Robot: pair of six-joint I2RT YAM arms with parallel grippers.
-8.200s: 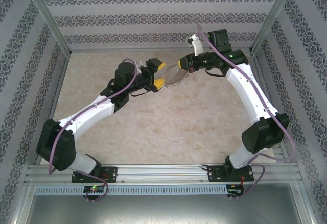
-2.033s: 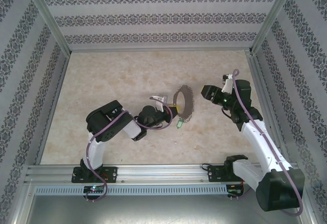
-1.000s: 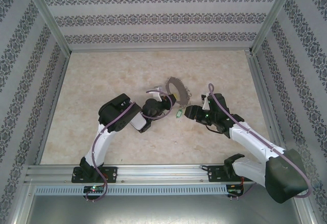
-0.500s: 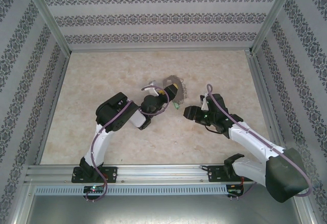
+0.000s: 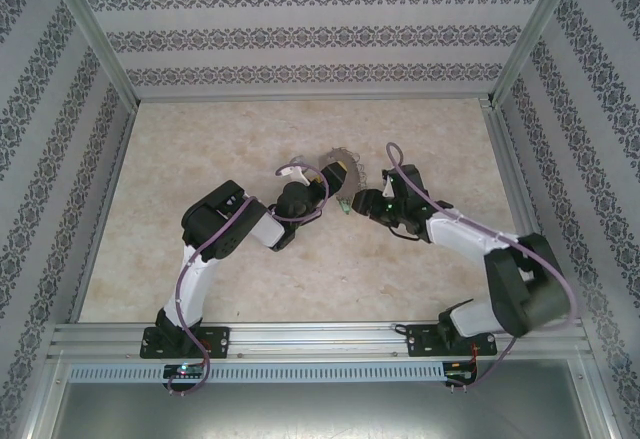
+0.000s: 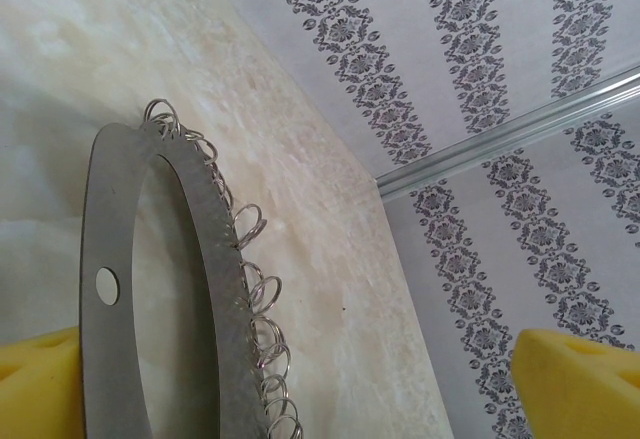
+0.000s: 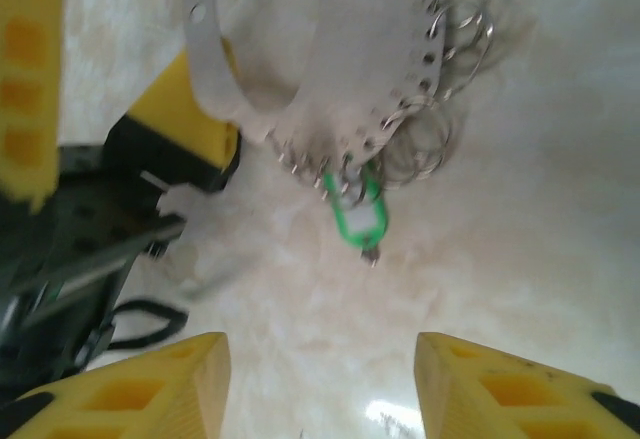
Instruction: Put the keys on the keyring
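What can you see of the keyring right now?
The keyring is a thin, flat grey metal band bent into a wide loop, with one small round hole and a perforated outer edge strung with many small wire rings. It stands tilted on edge near the middle of the table. The green key hangs among those rings at its lower edge. The band appears to lean against one yellow finger of the open left gripper; the other finger is well clear.

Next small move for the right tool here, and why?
Probably ease the right tool forward to pinch the green key: it hangs from small loops on the keyring, straight ahead of the open jaws, while the left tool stands wide, not clamping.
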